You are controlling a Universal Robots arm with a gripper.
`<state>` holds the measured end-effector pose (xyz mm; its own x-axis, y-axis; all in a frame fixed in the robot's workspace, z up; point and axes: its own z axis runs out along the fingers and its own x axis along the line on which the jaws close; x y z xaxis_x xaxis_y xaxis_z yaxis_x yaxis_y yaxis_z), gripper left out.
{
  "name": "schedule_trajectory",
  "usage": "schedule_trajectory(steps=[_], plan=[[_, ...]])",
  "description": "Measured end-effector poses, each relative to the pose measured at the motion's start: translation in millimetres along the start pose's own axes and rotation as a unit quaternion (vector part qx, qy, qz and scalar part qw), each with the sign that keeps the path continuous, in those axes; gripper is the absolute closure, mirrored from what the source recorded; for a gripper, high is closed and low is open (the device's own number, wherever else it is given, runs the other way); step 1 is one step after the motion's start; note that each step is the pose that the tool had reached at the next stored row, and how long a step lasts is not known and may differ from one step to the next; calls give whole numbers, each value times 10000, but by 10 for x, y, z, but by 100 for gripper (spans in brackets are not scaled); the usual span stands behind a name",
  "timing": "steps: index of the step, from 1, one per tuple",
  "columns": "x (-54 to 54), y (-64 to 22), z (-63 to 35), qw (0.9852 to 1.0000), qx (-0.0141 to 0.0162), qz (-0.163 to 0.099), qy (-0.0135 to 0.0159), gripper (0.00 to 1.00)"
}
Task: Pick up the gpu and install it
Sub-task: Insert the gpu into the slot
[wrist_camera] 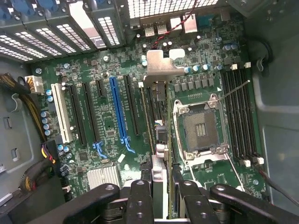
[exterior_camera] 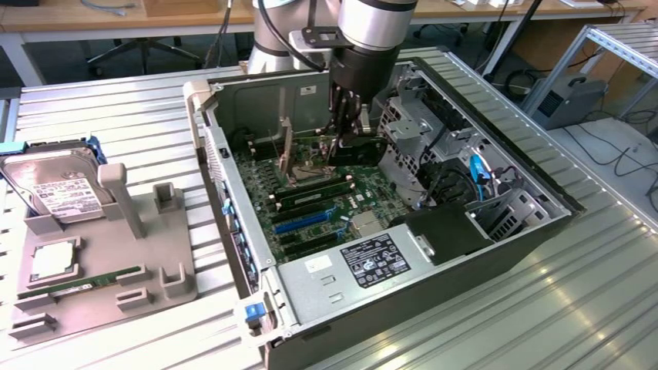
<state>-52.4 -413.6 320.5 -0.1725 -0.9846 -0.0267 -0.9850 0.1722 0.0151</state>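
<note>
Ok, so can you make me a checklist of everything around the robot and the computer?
Surface: ribbed metal table, with an open computer case lying on it.
Job's things: graphics card held on edge over the green main board, beside the blue slot; whether it is seated cannot be told.
Clutter: grey holder carrying a hard drive and a memory stick.
End effector: end effector inside the case, closed on the graphics card.
Cables: blue cable and yellow and black wires in the case.
Surroundings: wooden desk and metal frame behind.
</note>
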Motion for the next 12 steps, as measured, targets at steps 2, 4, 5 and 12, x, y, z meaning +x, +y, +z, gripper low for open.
schedule_trajectory(steps=[2,4,5,12], plan=[[0,0,0,10000,0,-19,0,73],[0,0,0,10000,-1,-48,1,73],[0,0,0,10000,-2,-63,1,73],[0,0,0,9999,-3,-134,2,73]])
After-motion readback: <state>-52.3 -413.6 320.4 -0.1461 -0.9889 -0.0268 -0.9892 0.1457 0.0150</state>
